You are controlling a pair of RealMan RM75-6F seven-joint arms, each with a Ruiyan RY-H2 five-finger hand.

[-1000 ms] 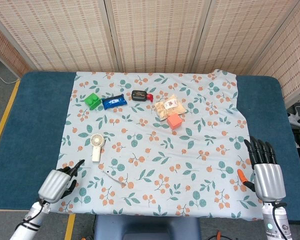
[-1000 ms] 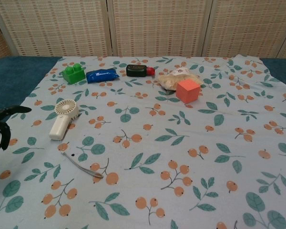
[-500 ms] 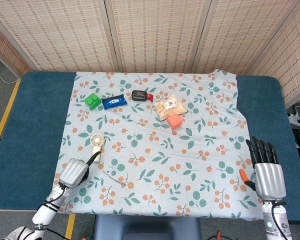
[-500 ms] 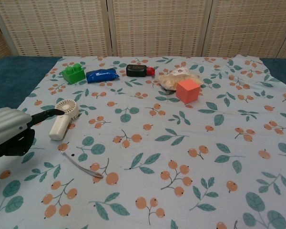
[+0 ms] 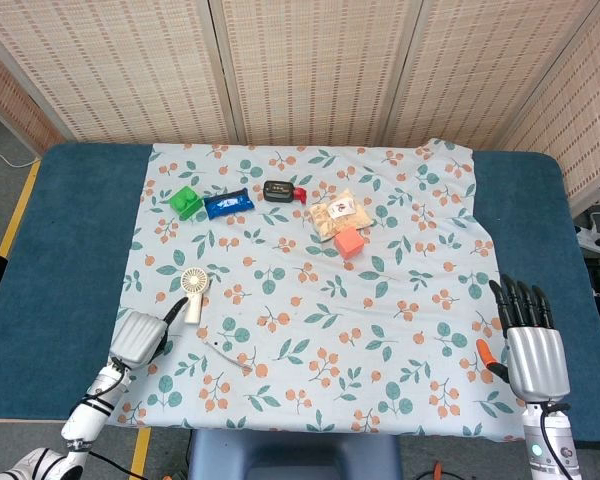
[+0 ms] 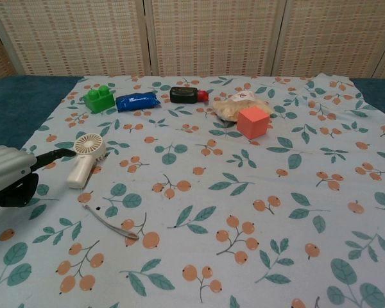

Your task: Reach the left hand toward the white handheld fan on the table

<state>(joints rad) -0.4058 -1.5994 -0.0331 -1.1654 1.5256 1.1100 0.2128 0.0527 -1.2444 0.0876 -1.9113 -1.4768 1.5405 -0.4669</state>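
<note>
The white handheld fan (image 5: 192,291) (image 6: 85,158) lies flat on the floral cloth at the left, round head toward the back, handle toward me. My left hand (image 5: 140,336) (image 6: 11,175) hovers just left of and nearer than the fan's handle, holding nothing. One dark finger (image 6: 56,154) stretches toward the fan's head, its tip a short gap away; the other fingers curl under the silver back. My right hand (image 5: 533,343) rests at the front right edge, fingers straight and apart, empty, and is absent from the chest view.
Metal tweezers (image 5: 230,354) (image 6: 110,222) lie just right of and nearer than the fan. At the back stand a green block (image 5: 185,202), a blue packet (image 5: 228,203), a dark bottle (image 5: 279,191), a snack bag (image 5: 338,214) and an orange cube (image 5: 349,241).
My left hand rose from the front left edge and moved forward to the fan, then drew slightly back and left in the last half second. The right hand stayed put.
</note>
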